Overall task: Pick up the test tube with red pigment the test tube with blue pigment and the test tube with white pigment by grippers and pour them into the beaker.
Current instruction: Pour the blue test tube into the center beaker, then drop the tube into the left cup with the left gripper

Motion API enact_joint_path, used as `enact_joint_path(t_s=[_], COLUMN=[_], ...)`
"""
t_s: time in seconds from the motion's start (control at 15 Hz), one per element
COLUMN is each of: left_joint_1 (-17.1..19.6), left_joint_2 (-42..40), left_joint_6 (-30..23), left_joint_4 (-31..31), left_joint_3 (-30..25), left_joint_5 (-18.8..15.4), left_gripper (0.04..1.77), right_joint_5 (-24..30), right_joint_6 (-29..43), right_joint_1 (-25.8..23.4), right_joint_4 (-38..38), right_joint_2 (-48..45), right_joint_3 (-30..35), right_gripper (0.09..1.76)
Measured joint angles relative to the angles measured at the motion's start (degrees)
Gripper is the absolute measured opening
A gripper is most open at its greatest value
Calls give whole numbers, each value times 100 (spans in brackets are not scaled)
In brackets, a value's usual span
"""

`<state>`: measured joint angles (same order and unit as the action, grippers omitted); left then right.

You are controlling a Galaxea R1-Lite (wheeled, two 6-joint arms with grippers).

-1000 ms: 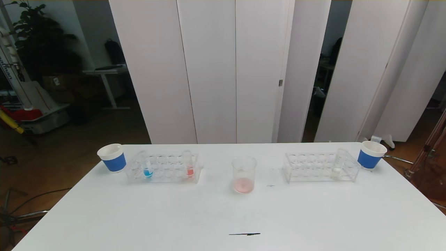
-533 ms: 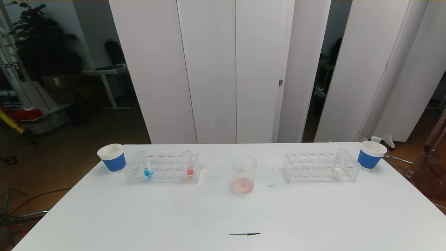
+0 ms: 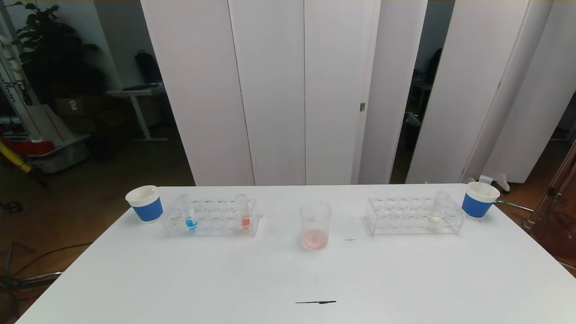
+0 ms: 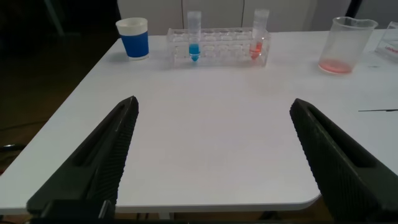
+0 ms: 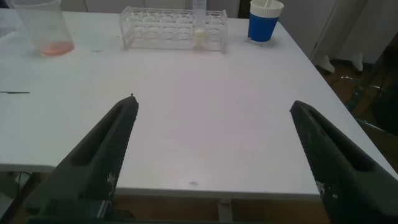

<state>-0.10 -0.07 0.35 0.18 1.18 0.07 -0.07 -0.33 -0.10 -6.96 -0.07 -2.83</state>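
White folding panels stand behind the long white table (image 3: 180,288), with a dim room and a leafy plant off to the far left. From the head view neither arm shows at all; only the wrist views reveal them. The left gripper (image 4: 214,155) hangs just off the near left edge of the table, its two dark fingers (image 4: 99,162) spread wide with nothing between them. The right gripper (image 5: 214,155) sits the same way off the near right edge, fingers (image 5: 329,162) wide apart and bare.

At the far middle of the table stands the beaker (image 3: 315,224), upright, with a thin pink layer at its bottom. To its left a clear rack (image 3: 211,219) holds the test tube with blue pigment (image 3: 190,213) near its left end and the test tube with red pigment (image 3: 243,211) near its right end, both upright. A white cup with a blue band (image 3: 145,203) stands just left of that rack. To the right of the beaker a second clear rack (image 3: 414,216) carries the test tube with white pigment (image 3: 437,210) near its right end, and another banded cup (image 3: 479,199) stands just beyond at the table's far right corner. A short dark mark (image 3: 316,302) lies on the near middle of the tabletop, well apart from everything. Open tabletop lies between each gripper and the racks.
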Motion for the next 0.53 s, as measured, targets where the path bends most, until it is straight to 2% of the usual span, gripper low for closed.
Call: enact_joint_path(t_s=[0.27,0.53], left_joint_1=[0,-116], left_joint_2=[266,1310], left_joint_6=[-24,-26], left_joint_4=[354,343], left_joint_3=[959,2075], left_joint_5=[-49,-12], left_gripper=[174,174], right_joint_5=[-2,0], right_joint_6=[2,2], right_joint_1=[0,0], right_joint_4=[0,0], right_joint_2=[0,0], right_joint_3=[2,2], right_gripper=[175,175])
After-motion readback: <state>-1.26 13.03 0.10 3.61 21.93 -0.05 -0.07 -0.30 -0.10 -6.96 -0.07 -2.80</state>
